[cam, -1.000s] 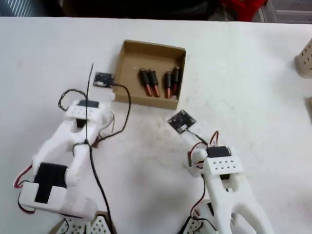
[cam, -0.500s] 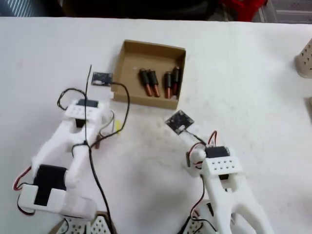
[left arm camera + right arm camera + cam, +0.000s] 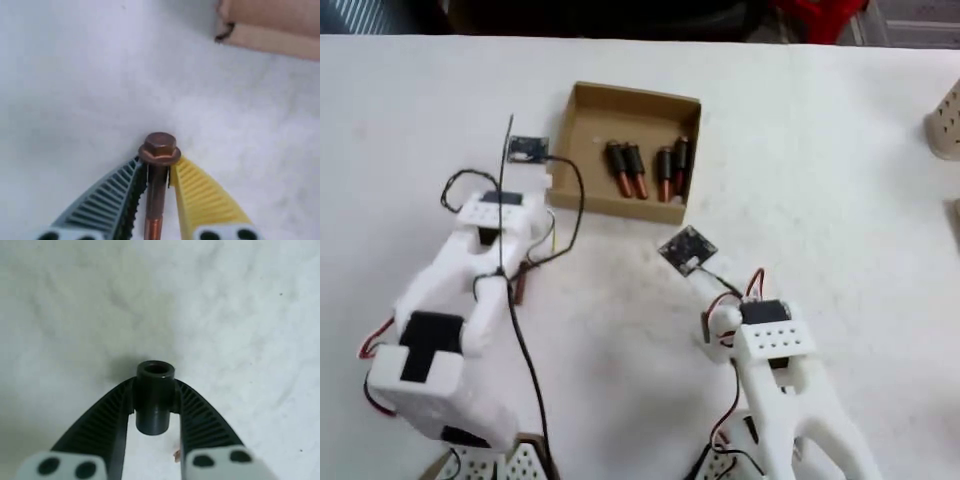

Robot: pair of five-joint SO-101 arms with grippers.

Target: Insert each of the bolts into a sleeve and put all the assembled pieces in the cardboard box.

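Observation:
In the left wrist view my left gripper (image 3: 159, 167) is shut on a copper bolt (image 3: 159, 150), a yellow finger (image 3: 197, 192) on one side and a grey one on the other, just above the white table. The bolt (image 3: 523, 285) pokes out beneath the left arm (image 3: 485, 255) in the high view. My right gripper (image 3: 156, 397) is shut on a black sleeve (image 3: 155, 400) with its open bore facing outward. The right arm (image 3: 770, 345) sits near the table's front, below the cardboard box (image 3: 582, 120). Several assembled pieces (image 3: 627, 170) lie in the box.
A corner of the cardboard box (image 3: 272, 30) shows just beyond the bolt in the left wrist view. A beige perforated object (image 3: 946, 122) stands at the table's right edge. Black cables (image 3: 570, 215) hang from the left arm near the box's front wall.
The left arm has shifted slightly away from the table's front, toward the box, still holding the bolt. The right arm with the sleeve has barely moved.

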